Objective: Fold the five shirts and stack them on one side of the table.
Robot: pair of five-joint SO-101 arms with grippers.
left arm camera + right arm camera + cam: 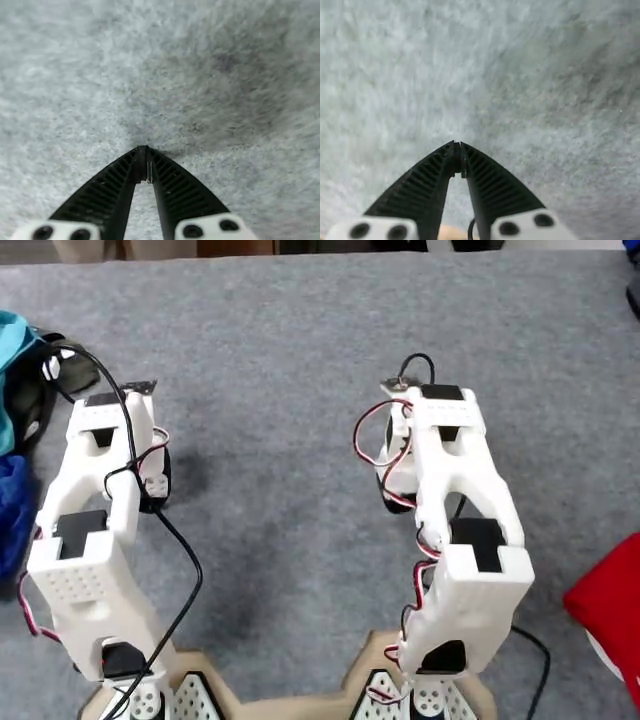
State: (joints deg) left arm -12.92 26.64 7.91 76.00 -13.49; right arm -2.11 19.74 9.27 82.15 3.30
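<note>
Table point(300, 330) is covered in grey felt with a fuzzy, matted nap. Left gripper point(142, 149): two black wedge-shaped fingers point(107, 187) with ribbed inner faces, tips pressed together, nothing between them, point set low over bare felt. Right gripper point(456, 145): same ribbed black build, tips likewise met and holding nothing, over bare felt. The high view shows two arms of white moulded plastic, the left one point(95, 500) near the table's left edge, the right one right of centre. Each has blocky segments, black servo housings and thin red, white and black wires; a black cable point(185, 570) loops off the first. Crumpled soft cloth lies at the left edge: a teal shirt point(12, 340), dark cloth point(30, 405) below it, then a blue shirt point(12, 510). A red shirt point(610, 605) lies bunched at the right edge. All the cloth lies apart from both arms.
</note>
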